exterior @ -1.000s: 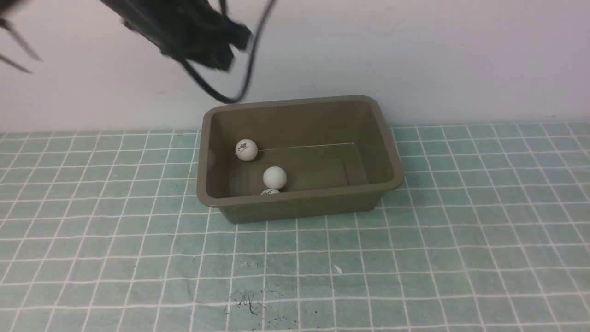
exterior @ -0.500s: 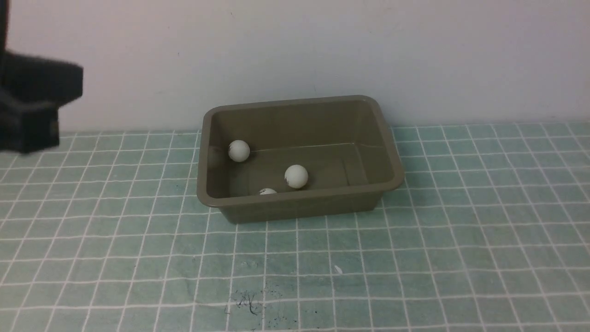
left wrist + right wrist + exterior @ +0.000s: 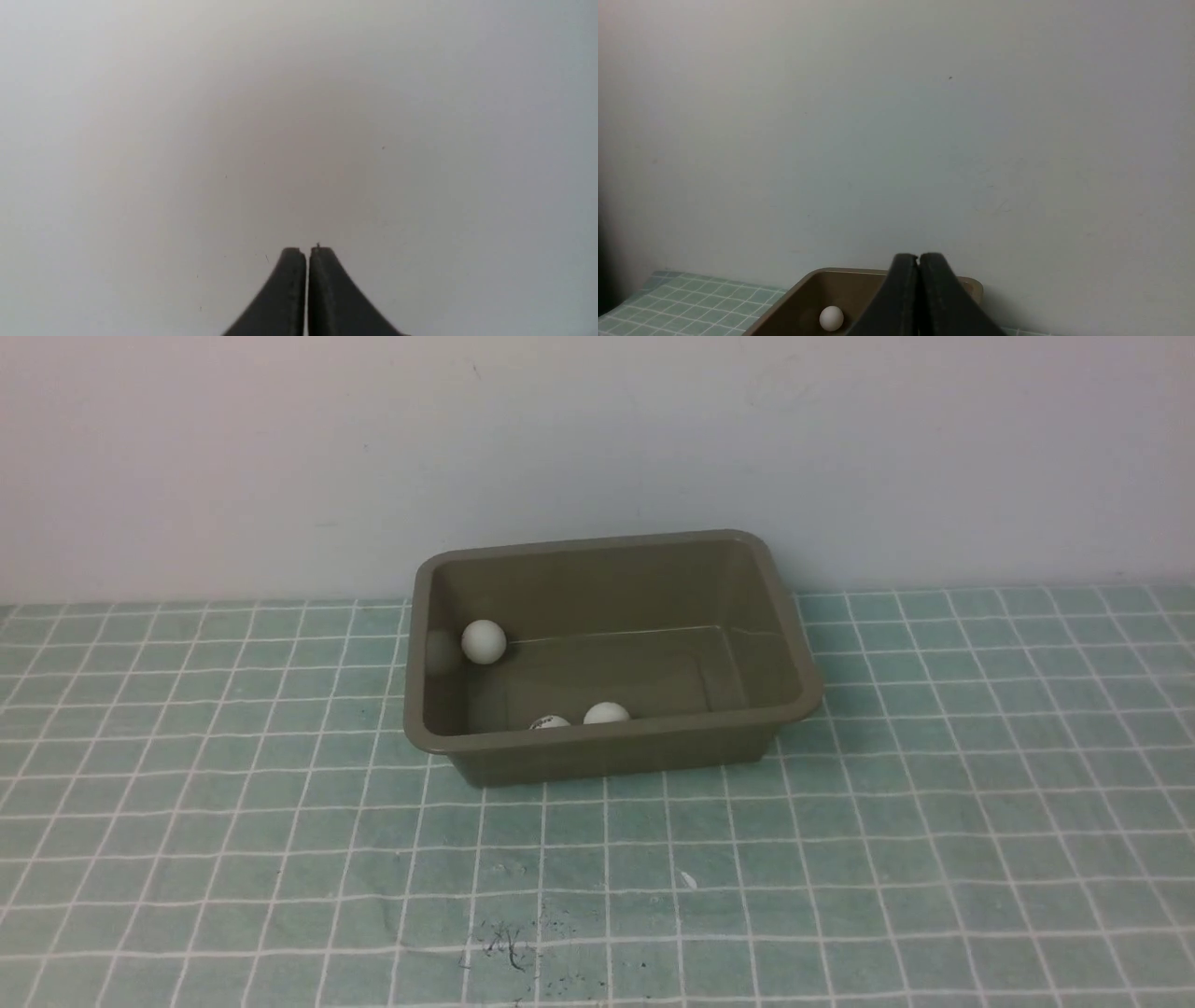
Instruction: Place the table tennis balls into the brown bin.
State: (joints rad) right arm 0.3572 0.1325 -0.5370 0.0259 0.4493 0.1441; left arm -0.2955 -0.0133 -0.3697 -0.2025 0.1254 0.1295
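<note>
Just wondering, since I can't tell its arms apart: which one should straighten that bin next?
Probably the right: its wrist view shows the brown bin beyond the shut right gripper, while the left's shows mostly wall.

The left gripper [image 3: 308,249] is shut, its two dark fingers side by side, tips nearly meeting in its own wrist view; the right gripper [image 3: 918,256] is shut too, fingers together and grasping nothing, and both arms are out of the front view
</note>
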